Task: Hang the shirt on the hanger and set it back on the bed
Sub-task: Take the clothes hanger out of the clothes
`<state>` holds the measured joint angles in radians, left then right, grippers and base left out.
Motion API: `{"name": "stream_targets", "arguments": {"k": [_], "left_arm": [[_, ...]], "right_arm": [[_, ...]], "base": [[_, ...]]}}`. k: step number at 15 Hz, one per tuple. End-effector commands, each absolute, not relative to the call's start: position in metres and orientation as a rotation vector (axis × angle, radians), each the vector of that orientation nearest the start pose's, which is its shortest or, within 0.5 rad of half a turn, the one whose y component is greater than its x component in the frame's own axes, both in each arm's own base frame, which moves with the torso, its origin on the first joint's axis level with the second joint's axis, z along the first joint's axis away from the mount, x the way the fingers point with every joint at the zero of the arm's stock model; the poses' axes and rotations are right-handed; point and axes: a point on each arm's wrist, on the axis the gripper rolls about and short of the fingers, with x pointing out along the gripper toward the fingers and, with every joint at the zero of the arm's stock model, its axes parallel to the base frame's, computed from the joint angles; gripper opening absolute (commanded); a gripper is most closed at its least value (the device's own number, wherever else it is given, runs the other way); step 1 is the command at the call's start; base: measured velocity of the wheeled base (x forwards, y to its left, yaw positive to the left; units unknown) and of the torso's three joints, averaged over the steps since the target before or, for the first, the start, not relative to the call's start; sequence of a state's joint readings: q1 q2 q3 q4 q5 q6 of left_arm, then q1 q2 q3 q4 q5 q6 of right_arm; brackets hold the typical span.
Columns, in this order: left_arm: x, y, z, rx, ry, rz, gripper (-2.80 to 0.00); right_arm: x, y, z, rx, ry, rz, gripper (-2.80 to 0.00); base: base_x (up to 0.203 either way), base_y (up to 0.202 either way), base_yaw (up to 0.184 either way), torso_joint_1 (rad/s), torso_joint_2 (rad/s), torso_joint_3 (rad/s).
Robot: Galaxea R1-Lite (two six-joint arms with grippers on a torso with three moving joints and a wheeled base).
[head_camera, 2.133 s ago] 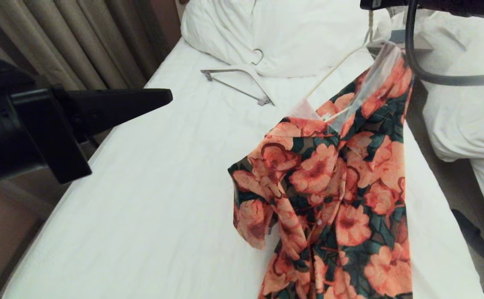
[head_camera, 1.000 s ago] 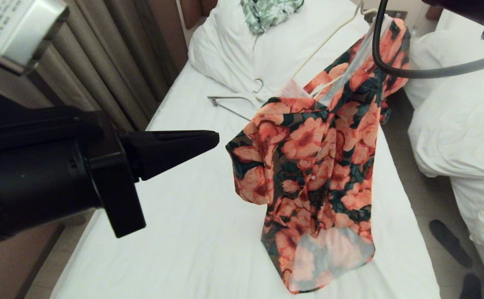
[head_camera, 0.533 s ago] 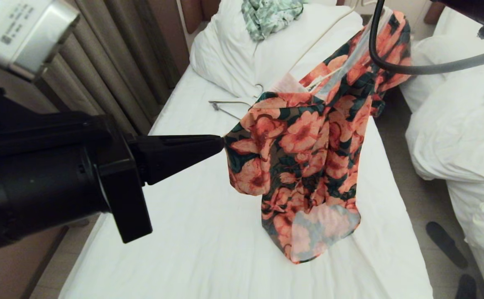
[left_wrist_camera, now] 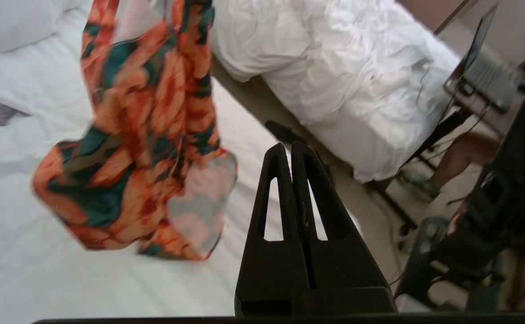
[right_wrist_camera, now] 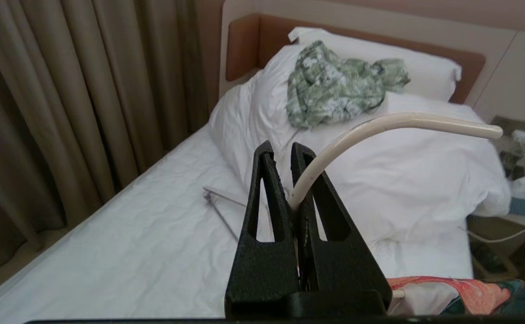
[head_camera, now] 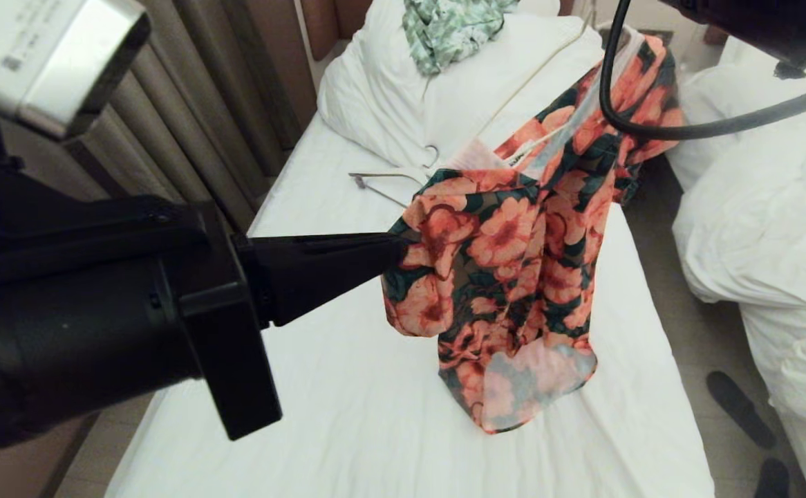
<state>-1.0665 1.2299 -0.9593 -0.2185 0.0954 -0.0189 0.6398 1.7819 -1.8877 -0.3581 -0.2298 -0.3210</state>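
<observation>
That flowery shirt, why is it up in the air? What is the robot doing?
The robot is putting the shirt on a hanger. Its right gripper is shut on the hanger's hook and holds it up over the bed, so the shirt dangles with its hem just above the sheet. It hangs lopsided, bunched toward one side. The left gripper, shut and empty, points its tip at the shirt's sleeve. Another hanger and a green garment lie farther up the bed.
</observation>
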Motion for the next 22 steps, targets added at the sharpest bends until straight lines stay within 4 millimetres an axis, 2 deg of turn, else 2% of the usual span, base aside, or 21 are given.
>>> {"name": "stream_targets", "arguments": {"k": [1,5,7,8,9,10,13,15,19,22], "left_arm": [[0.094,-0.194,0.289,0.036,0.091,-0.929,-2.8],[0.093,-0.251,0.259,-0.004,0.105,-0.851,-2.8],[0.097,-0.271,0.246,-0.048,0.111,-0.813,-2.8],[0.106,-0.276,0.246,-0.087,0.086,-0.773,-2.8],[0.117,-0.275,0.248,-0.112,0.067,-0.73,-2.08],[0.128,-0.273,0.251,-0.131,0.051,-0.686,0.0],[0.149,-0.267,0.271,-0.256,0.009,-0.586,0.0],[0.164,-0.263,0.278,-0.297,-0.008,-0.531,0.0],[0.17,-0.262,0.274,-0.294,-0.002,-0.512,0.0],[0.167,-0.265,0.27,-0.29,0.015,-0.524,0.0]], "right_arm": [[0.262,0.189,0.43,-0.106,-0.473,0.334,-2.8],[0.256,0.199,0.428,-0.092,-0.435,0.327,-2.8],[0.25,0.205,0.428,-0.058,-0.428,0.343,-2.8],[0.246,0.208,0.429,-0.033,-0.424,0.348,-2.8],[0.243,0.21,0.43,-0.014,-0.421,0.349,-2.8],[0.243,0.21,0.43,-0.007,-0.419,0.34,-2.8],[0.242,0.206,0.432,-0.001,-0.417,0.318,-2.8],[0.242,0.206,0.432,0.002,-0.416,0.312,-2.8],[0.243,0.208,0.431,0.003,-0.416,0.314,-2.8],[0.243,0.206,0.433,0.004,-0.421,0.311,-2.8]], "base": [[0.0,0.0,0.0,0.0,0.0,0.0],[0.0,0.0,0.0,0.0,0.0,0.0],[0.0,0.0,0.0,0.0,0.0,0.0],[0.0,0.0,0.0,0.0,0.0,0.0],[0.0,0.0,0.0,0.0,0.0,0.0],[0.0,0.0,0.0,0.0,0.0,0.0],[0.0,0.0,0.0,0.0,0.0,0.0],[0.0,0.0,0.0,0.0,0.0,0.0],[0.0,0.0,0.0,0.0,0.0,0.0],[0.0,0.0,0.0,0.0,0.0,0.0]]}}
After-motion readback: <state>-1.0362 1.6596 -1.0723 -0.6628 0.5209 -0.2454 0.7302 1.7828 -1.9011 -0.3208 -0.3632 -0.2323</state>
